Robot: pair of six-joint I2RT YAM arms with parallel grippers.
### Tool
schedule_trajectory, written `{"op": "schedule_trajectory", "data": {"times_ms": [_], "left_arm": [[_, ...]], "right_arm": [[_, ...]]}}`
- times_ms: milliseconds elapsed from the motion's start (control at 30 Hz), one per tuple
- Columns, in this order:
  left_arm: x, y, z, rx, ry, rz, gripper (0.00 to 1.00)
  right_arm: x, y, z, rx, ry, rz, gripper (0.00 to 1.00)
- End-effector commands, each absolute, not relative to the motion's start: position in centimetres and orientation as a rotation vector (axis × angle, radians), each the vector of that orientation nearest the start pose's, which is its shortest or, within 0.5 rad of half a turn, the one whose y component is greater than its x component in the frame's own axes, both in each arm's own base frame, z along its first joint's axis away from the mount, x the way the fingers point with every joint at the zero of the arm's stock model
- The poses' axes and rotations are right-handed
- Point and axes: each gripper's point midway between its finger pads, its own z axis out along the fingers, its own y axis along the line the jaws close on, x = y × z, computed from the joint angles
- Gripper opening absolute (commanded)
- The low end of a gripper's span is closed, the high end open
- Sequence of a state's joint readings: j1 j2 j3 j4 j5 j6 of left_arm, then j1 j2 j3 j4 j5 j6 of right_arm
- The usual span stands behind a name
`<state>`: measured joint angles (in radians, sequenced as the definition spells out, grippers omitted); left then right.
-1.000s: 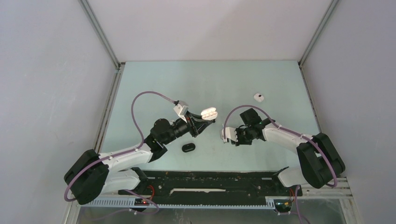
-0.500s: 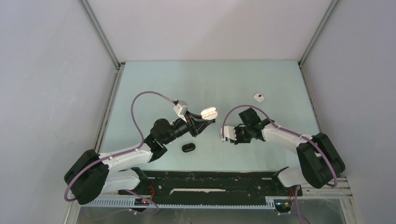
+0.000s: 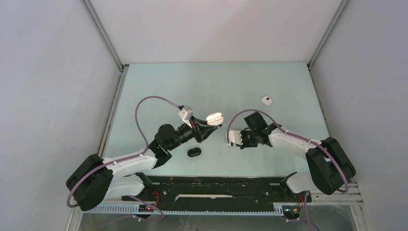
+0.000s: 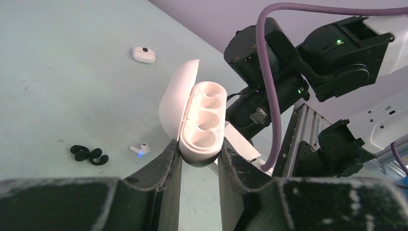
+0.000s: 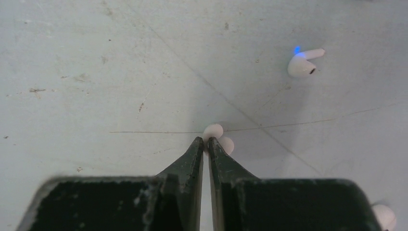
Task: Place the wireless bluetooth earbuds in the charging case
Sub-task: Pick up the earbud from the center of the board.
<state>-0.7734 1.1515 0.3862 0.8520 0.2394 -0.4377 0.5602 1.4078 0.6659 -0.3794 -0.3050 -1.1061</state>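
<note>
A white earbud [image 5: 215, 131] is partly hidden behind the pinching tips of the right tool [image 5: 206, 143]. A white object [image 5: 384, 215] is cut off at the near right corner. The lower end of the charging case [image 4: 202, 120] is held by the left tool [image 4: 198, 156].

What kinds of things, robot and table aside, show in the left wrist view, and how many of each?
Cases: 2 (open case, shut case)
White earbud: 1
Black earbud pair: 1
Total: 4
</note>
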Motion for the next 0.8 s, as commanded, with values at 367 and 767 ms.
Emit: {"op": "schedule_trajectory", "data": {"times_ms": [367, 767], "left_arm": [[22.6, -30.6, 22.1, 0.488, 1.478, -1.16, 0.05], [20.6, -32.7, 19.8, 0.745, 1.462, -1.159, 0.03]], "right_arm": [[19.6, 19.5, 13.8, -1.767, 1.728, 0.613, 0.0], [12.2, 21.8, 21.3, -1.772, 1.752, 1.087, 0.0]]}}
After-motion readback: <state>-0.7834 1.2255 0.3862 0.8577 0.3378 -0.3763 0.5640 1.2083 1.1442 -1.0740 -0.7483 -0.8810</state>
